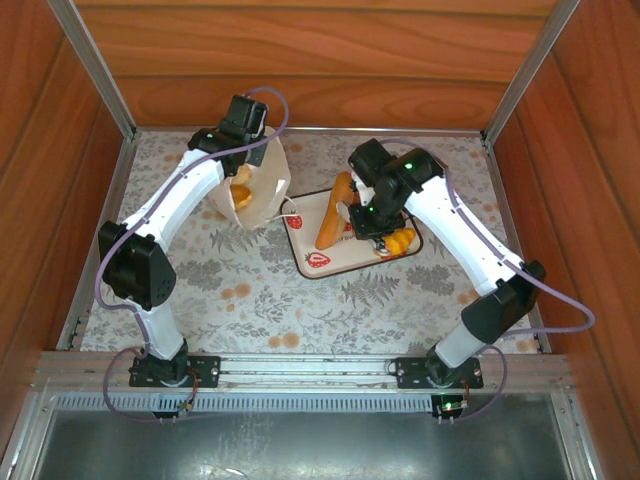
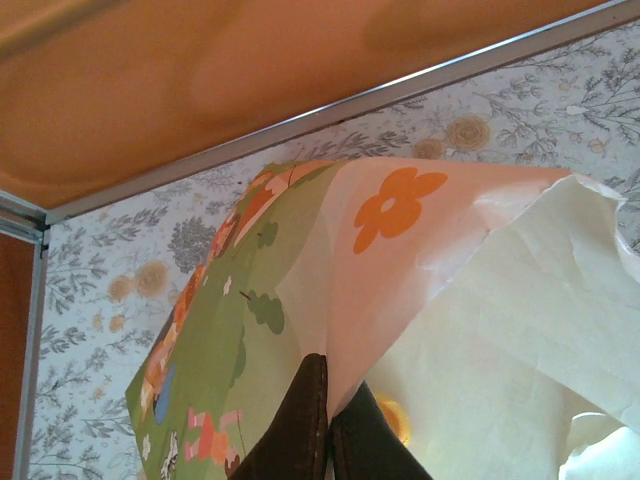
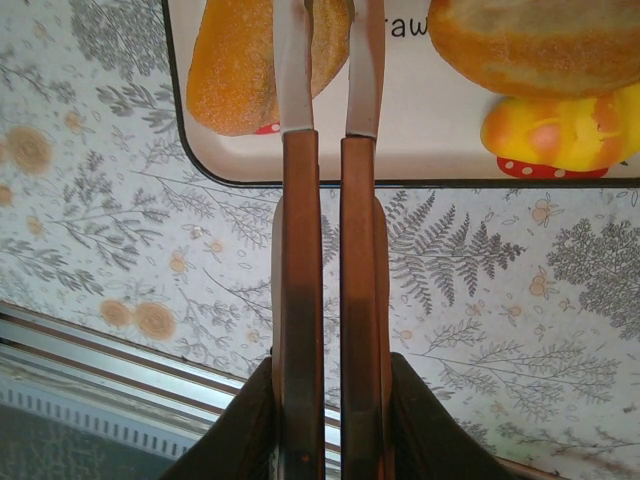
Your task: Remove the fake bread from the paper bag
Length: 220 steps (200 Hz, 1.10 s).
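My left end effector (image 2: 328, 390) is clenched on the paper bag (image 2: 480, 330) rim. Just past my fingertips, inside, something orange shows, probably fake bread (image 2: 393, 420). My right end effector (image 3: 328, 60) is clenched on a pair of tongs over the worktop (image 3: 150, 230). Its tips hang over the tray (image 3: 420, 150), with loaves (image 3: 235, 70) either side.
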Tool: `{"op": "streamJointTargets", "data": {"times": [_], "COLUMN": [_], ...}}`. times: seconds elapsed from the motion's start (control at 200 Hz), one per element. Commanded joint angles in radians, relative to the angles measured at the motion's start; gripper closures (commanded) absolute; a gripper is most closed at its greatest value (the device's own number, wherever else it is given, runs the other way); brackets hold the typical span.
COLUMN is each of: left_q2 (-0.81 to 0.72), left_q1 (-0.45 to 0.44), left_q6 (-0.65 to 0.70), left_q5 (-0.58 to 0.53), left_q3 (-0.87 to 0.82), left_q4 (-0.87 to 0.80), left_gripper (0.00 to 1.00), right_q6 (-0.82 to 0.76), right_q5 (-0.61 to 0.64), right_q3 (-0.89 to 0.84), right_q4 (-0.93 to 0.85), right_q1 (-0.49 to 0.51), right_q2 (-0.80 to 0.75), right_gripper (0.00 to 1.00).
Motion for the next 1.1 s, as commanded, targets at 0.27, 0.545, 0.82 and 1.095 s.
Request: {"op": "streamJointTargets", "data": {"times": [0.27,0.545,0.82,1.095], "left_q2": [-0.06,-0.093,-0.095,-0.092], "left_q1": [0.081,0.099,0.098,0.098], "left_q6": [0.086,0.082,0.067,0.059], "left_q5": [-0.04,-0.007,0.02,0.03], "left_q3": [-0.023,-0.052,-0.064,-0.06], "left_q4": [0.002,0.02,0.028,0.034], "left_gripper": [1.0,1.0,1.0,1.0], "right_q6": [-0.122,-0.138,-0.139,-0.161], "right_q5": [0.017,0.083,0.133,0.099], "right_q3": [0.159,0.289,0.342,0.377], "right_q4": [-0.117,-0.208,-0.258,-0.24], "right_q1": [0.049,0.086,0.102,0.131], "right_q2": [0.189,0.324,0.395,0.453], "right_gripper": [0.93,0.87,0.84,0.7]}}
